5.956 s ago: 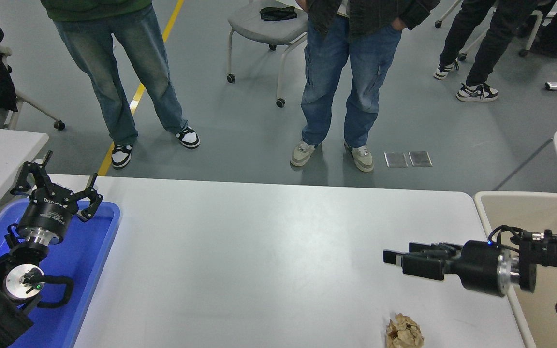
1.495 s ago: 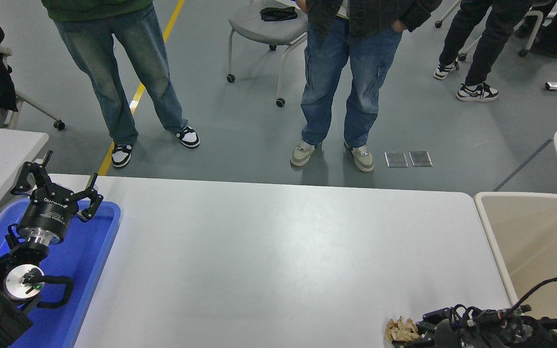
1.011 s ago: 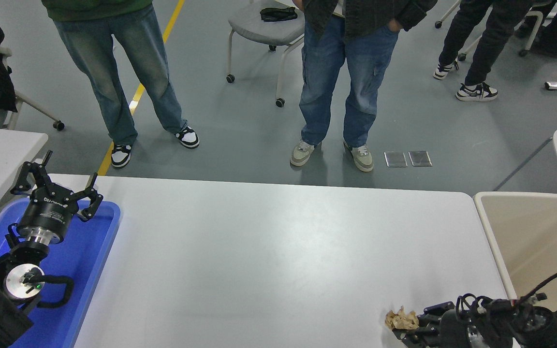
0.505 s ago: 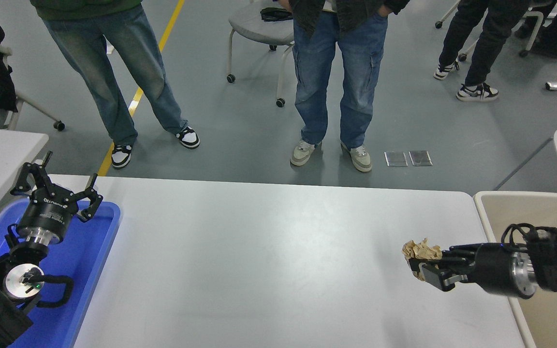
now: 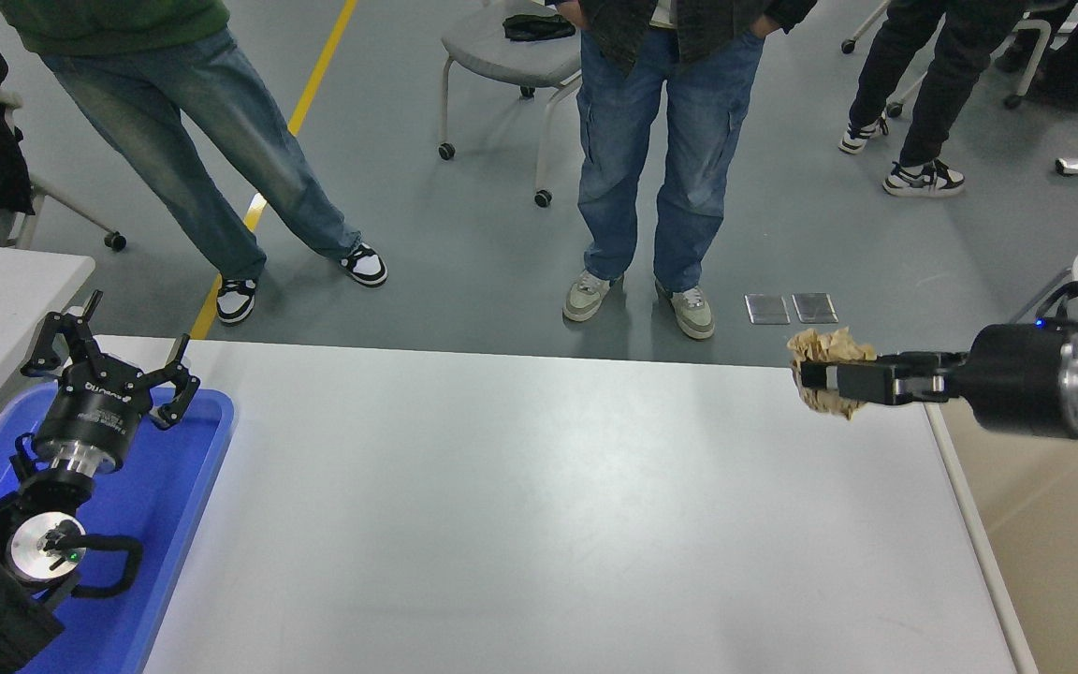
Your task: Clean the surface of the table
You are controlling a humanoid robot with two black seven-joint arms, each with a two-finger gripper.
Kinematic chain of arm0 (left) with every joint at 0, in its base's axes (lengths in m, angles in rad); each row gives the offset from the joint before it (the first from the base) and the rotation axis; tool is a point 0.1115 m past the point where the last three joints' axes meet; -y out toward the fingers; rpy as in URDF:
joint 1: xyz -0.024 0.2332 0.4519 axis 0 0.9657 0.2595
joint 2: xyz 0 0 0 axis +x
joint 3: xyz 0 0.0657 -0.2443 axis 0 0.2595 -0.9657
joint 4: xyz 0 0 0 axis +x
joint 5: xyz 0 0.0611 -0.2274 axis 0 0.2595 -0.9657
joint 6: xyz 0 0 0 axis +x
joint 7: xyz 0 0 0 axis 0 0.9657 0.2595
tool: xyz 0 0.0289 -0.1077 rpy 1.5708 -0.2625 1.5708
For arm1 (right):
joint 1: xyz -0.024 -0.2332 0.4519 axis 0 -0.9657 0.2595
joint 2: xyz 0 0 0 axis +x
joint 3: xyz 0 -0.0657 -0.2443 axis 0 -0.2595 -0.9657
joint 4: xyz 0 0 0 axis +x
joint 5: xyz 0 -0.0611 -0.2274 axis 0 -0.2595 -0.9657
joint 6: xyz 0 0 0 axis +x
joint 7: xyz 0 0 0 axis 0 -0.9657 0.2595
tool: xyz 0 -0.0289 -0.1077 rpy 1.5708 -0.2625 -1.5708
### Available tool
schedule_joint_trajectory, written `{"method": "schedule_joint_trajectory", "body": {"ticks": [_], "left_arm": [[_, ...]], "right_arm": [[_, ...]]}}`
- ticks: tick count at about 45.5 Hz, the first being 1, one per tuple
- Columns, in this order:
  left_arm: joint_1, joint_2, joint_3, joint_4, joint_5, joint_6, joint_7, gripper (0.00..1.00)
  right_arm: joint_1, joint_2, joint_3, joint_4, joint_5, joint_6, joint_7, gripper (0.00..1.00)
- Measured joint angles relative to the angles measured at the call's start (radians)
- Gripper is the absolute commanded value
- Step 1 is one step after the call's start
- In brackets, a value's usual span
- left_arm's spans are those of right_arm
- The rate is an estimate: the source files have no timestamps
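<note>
The table (image 5: 520,505) fills the lower frame; its near edge is cut off. You see one beige bin (image 5: 1054,562) at its right end, partly out of frame, and one blue tray (image 5: 155,524) at its left end. Four people stand on the far side, all with their heads out of frame. The left gripper (image 5: 113,360) hangs over the tray, jaws spread; its label is hard to read. The right gripper (image 5: 824,379), above the table's far right corner, is clenched on one paper wad (image 5: 824,348).
</note>
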Motion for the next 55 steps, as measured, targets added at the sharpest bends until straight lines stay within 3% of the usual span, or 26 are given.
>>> {"method": "schedule_joint_trajectory", "body": {"ticks": [24,41,55], "left_arm": [[0.0,0.0,0.0,0.0,0.0,0.0,0.0,1.0],[0.0,0.0,0.0,0.0,0.0,0.0,0.0,1.0],[0.001,0.0,0.0,0.0,0.0,0.0,0.0,1.0]], "right_arm": [[-0.025,-0.138,0.028,-0.243,0.382,-0.017,0.091,0.0],[-0.159,-0.03,0.013,-0.756,0.626,-0.028,0.189,0.0],[-0.267,0.087,0.018,-1.023,0.867,-0.036,0.195,0.0]]}}
